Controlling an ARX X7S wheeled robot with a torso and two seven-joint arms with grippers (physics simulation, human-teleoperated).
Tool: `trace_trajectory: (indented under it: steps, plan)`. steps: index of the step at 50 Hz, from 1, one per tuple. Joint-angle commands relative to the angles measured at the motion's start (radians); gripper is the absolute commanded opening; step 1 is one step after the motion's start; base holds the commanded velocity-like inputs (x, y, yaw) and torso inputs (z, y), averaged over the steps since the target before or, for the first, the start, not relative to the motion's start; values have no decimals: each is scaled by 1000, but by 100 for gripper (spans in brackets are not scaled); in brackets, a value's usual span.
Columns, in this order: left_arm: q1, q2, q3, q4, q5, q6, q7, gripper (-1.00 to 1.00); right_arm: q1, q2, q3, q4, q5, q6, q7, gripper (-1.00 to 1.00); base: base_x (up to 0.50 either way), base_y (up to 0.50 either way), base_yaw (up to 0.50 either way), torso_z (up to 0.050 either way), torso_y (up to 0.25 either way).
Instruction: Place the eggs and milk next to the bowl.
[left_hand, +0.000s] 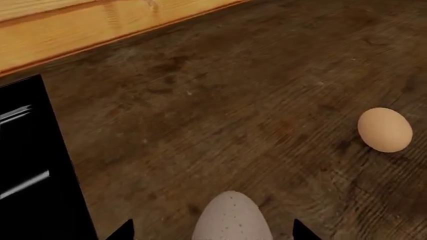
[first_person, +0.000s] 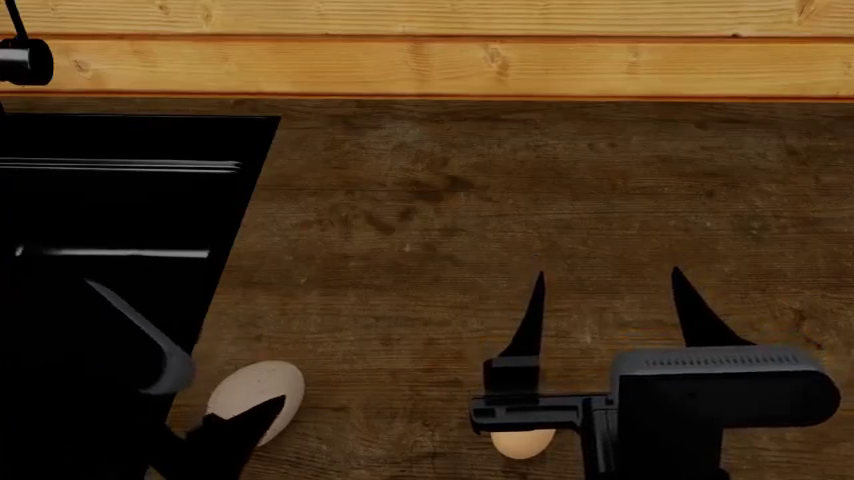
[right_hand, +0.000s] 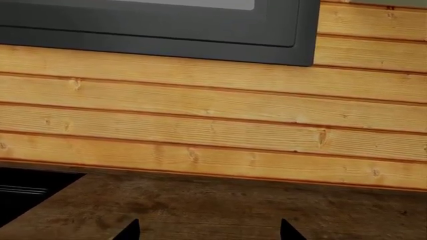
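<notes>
Behind both grippers runs the light horizontal-plank wooden wall, with a dark-framed panel set into it, seen only in the right wrist view. Under them is the dark brown worn wooden countertop; the black recessed sink-like basin with grey metal bars sits beside the left gripper on its outer side, a grey round fitting at its far corner. Right gripper: black pointed fingers spread wide, nothing between them, tips aimed toward the wall, hovering above the countertop. Left gripper: only the two black fingertips show at the frame edge, set wide apart, straddling the larger pale beige-grey speckled egg; contact with the egg can't be confirmed, looks like a gap on both sides. That egg lies on the countertop close to the basin's edge. Smaller orange-tan egg lies on the countertop, off to the left gripper's inner side and apart from the pale egg; in the head view it sits directly below the right gripper's body, mostly hidden by it. White milk carton and white bowl: not visible in any view.
</notes>
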Motion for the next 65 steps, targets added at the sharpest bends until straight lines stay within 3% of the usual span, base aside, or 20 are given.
trace_trajectory:
  steps: [1,65]
  plan:
    - [1,21,2,-18,18,5,38,100,-1,-13,25,-8,-8,9,-16,100,0,0,0,0,0]
    - [13,47,104,-139,75,81,78,100,-10,9,25,-9,11,-3,3,100,0,0,0,0,0]
